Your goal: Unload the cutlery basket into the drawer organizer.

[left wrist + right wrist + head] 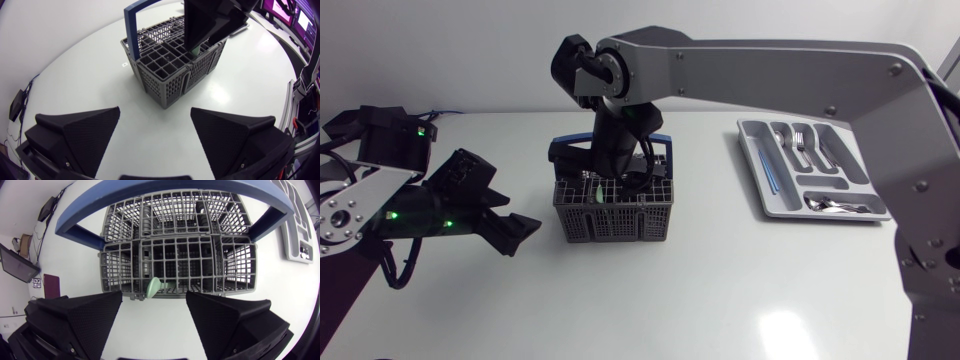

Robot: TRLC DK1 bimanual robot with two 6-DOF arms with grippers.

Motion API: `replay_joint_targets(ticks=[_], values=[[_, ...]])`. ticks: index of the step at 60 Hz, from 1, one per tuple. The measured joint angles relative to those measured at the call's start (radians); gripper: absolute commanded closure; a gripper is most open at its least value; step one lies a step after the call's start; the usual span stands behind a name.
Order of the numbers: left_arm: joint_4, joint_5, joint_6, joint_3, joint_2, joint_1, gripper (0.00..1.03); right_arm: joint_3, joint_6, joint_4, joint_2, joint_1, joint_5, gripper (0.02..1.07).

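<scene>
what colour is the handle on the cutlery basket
Blue handle, arching over the grey basket; shows best in the right wrist view.

One cutlery basket, one green-handled utensil, one drawer organizer, one left hand, one right hand.

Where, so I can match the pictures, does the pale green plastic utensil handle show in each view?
Head view: pale green plastic utensil handle inside the grey mesh basket.
Left wrist view: in the basket under the right gripper.
Right wrist view: just ahead of that gripper.
Shared: the basket's blue handle.
</scene>
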Motion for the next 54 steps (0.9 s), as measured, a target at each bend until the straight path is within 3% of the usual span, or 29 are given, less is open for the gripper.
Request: replay_joint_targets(ticks=[7,15,20,35,44,54], values=[[0.018,0.003,0.003,-0.021,0.0,0.002,0.04,0.039,0.018,-0.025,0.018,0.002,0.009,0.17],[0.037,0.003,0.002,-0.031,0.0,0.002,0.04,0.079,0.039,-0.057,0.043,0.003,0.03,0.3],[0.048,0.003,0.003,-0.034,0.0,0.002,0.04,0.094,0.048,-0.075,0.058,0.005,0.045,0.32],[0.079,0.003,0.002,-0.052,0.0,0.002,0.04,0.106,0.065,-0.083,0.066,0.017,0.06,0.64],[0.086,0.018,0.002,-0.061,0.0,0.002,0.04,0.112,0.071,-0.083,0.066,0.02,0.068,0.68],[0.093,0.018,0.002,-0.065,0.0,0.002,0.04,0.123,0.071,-0.083,0.071,0.026,0.07,0.86]])
